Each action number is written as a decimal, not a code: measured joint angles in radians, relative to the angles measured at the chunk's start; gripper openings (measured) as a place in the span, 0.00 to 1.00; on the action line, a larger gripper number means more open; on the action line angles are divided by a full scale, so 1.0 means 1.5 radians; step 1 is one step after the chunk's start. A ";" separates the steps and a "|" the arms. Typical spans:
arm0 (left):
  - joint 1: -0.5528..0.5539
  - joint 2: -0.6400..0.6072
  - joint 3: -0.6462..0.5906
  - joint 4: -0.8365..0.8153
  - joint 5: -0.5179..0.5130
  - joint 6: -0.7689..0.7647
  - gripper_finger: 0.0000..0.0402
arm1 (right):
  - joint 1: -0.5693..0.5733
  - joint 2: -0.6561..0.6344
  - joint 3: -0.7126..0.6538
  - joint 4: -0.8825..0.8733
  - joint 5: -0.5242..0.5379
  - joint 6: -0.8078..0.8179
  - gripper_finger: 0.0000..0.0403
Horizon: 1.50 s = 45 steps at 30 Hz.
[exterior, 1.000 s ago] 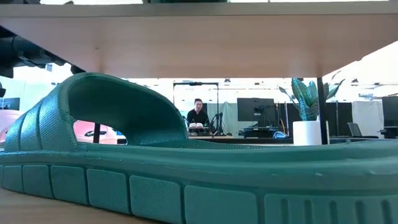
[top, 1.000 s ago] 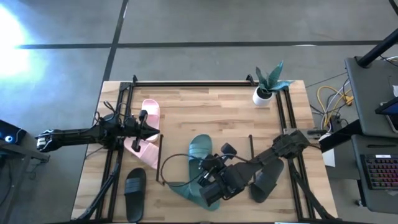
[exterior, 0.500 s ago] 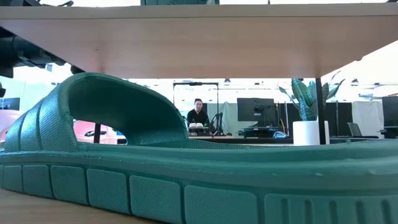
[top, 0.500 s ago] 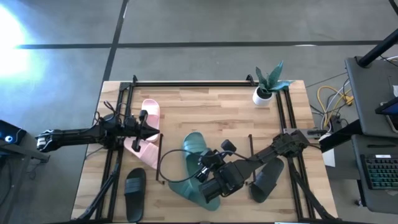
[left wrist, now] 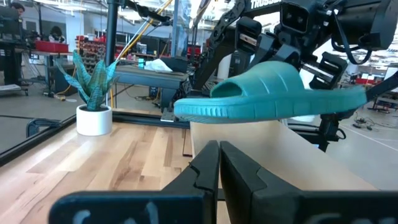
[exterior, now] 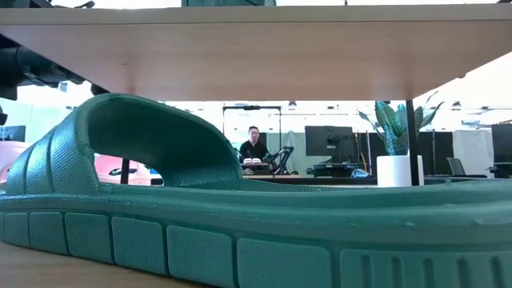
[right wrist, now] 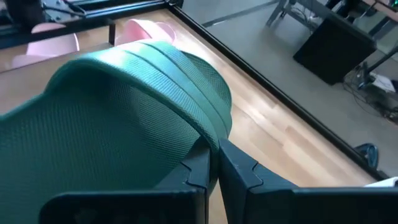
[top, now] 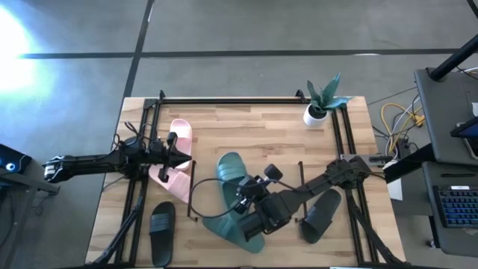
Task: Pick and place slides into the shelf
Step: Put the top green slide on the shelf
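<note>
Over the middle of the light-wood table (top: 246, 127), a teal-green rubbery slide sandal (top: 234, 178) is held up by the right gripper (top: 252, 207).

The right gripper's fingers are seen clamped tight on the teal slide's strap, so the sandal hangs clear of the low light-wood shelf board (left wrist: 280, 149) with thin black end frames, its toe reaching away from the claw toward the far side. A second teal-green slide (top: 228, 226) lies beneath the gripper. Two pale pink slides (top: 173, 161) lie at the left gripper (top: 173, 147), which is closed. Two black slides (top: 162, 222) rest at the near edge. Most of the placing is judged to remain, and whether any slide already sits on the shelf cannot be told.
</note>
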 joint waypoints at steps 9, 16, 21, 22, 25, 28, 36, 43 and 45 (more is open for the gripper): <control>0.000 0.000 0.000 0.000 0.000 0.000 0.00 | -0.015 0.002 -0.029 0.002 -0.050 0.003 0.04; 0.000 0.000 0.000 0.000 0.000 0.000 0.00 | -0.013 0.001 -0.036 -0.001 -0.134 0.004 0.17; 0.000 0.000 0.000 0.000 0.000 0.000 0.00 | -0.012 0.001 -0.019 0.003 -0.175 0.018 0.29; 0.000 0.000 0.000 0.000 0.000 0.000 0.00 | -0.013 0.001 -0.017 0.004 -0.184 0.019 0.32; 0.000 -0.001 0.000 0.000 0.000 0.000 0.00 | -0.011 0.001 -0.014 0.003 -0.202 0.018 0.37; 0.000 -0.001 0.000 0.000 0.000 0.000 0.00 | -0.010 0.002 -0.006 0.005 -0.210 0.018 0.42; 0.000 0.000 0.000 0.000 0.000 0.000 0.00 | -0.009 -0.006 0.002 0.017 -0.216 0.003 0.48; 0.000 0.000 0.000 0.000 0.000 0.000 0.00 | -0.009 -0.022 0.002 0.026 -0.192 -0.004 0.49; 0.000 0.000 0.000 0.000 0.000 0.000 0.00 | -0.009 -0.027 0.002 0.027 -0.191 -0.004 0.49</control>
